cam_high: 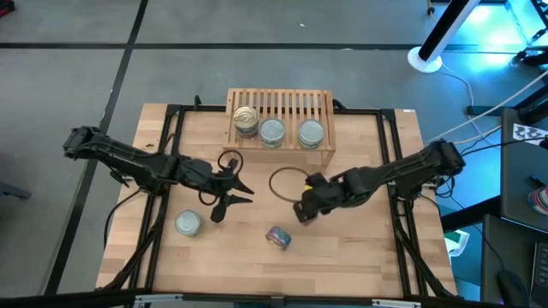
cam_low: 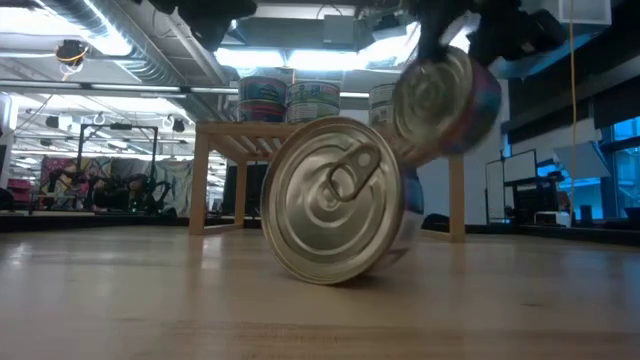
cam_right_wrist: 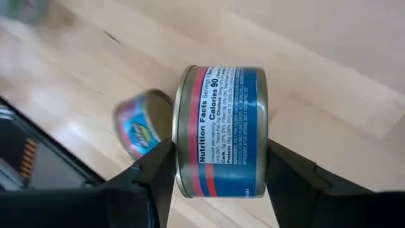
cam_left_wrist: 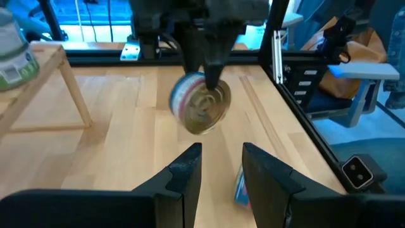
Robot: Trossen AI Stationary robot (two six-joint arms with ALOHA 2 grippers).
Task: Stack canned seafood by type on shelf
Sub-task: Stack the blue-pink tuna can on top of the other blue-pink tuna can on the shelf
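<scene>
My right gripper (cam_high: 304, 208) is shut on a blue-and-red labelled tin (cam_right_wrist: 221, 130), held above the middle of the table. A second blue-red tin (cam_high: 278, 237) lies on its side on the table near the front; in the low view its silver pull-tab lid (cam_low: 335, 200) faces the camera. A silver-lidded tin (cam_high: 188, 224) stands upright at front left. My left gripper (cam_high: 233, 201) hovers open just right of that tin, touching nothing. The light-wood shelf (cam_high: 321, 107) stands at the far edge and carries three tins (cam_high: 271, 131) on its slatted top. My right gripper pinches the blue-red tin between its two fingers, one finger (cam_left_wrist: 212, 76) on the lid face and the other on the base (cam_right_wrist: 264, 145). The fingers come from above, slanting down. The tin is lifted clear and turned on edge, with its label (cam_right_wrist: 221, 114) facing the wrist camera.
Black frame rails (cam_high: 167, 171) run along the table's left and right sides. A dark cable loop (cam_high: 287, 182) sticks out from my right arm's wrist above the table. Bare wood shows along the near edge and at front right. The shelf's right half has free slats behind its tins.
</scene>
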